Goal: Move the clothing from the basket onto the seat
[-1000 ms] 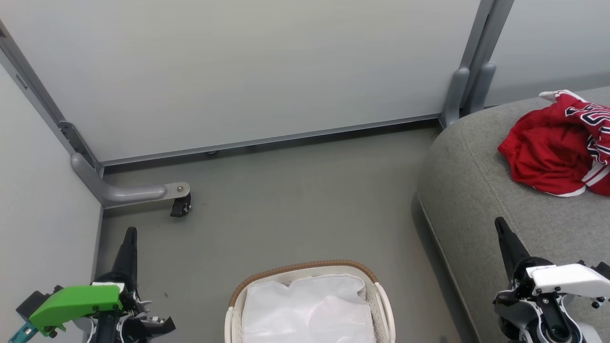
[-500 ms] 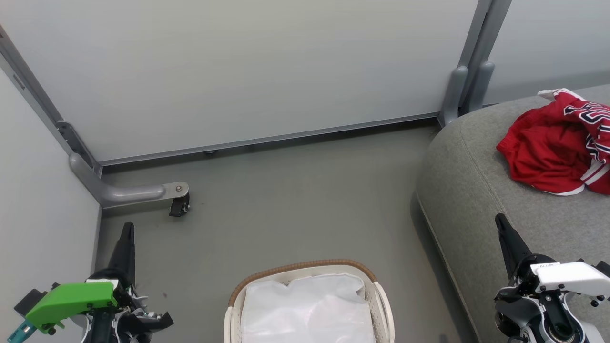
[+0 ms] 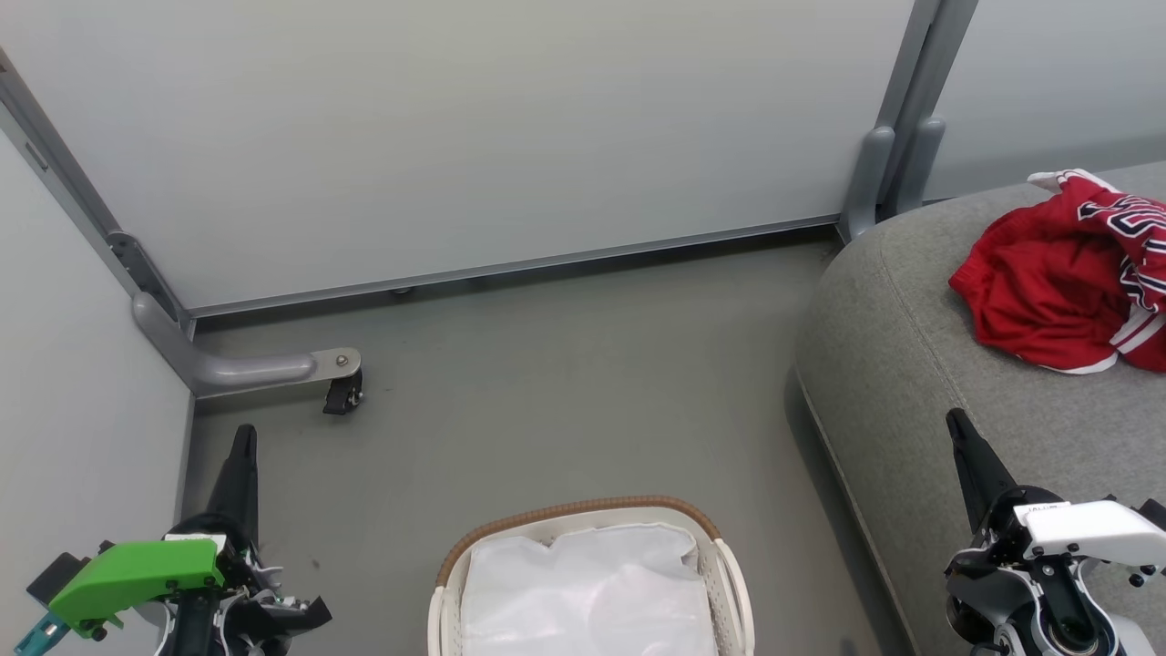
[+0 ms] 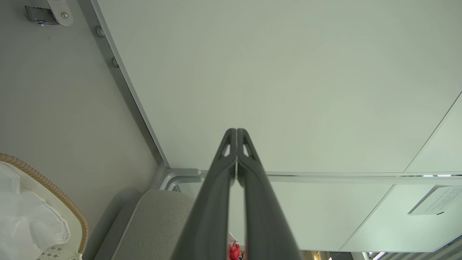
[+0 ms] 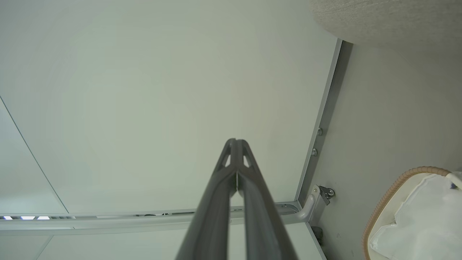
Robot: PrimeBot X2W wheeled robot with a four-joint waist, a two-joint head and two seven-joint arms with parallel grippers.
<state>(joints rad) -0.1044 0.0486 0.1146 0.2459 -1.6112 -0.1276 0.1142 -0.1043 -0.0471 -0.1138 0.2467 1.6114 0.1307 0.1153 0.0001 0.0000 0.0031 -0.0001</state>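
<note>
Grey flooring (image 3: 565, 364) is bounded at the far side by pale partition panels (image 3: 455, 137). At the near centre the basket (image 3: 583, 510) is seen, with a white liner (image 3: 583, 592) inside it. On the right, the clothing (image 3: 1048, 282) is bunched in a red heap on the far part of the seat (image 3: 911, 364), well apart from the basket. The left gripper (image 3: 244, 435) is held over the floor at the near left, fingers pressed together on nothing. The right gripper (image 3: 955, 421) is held over the seat's near edge, likewise closed and empty.
</note>
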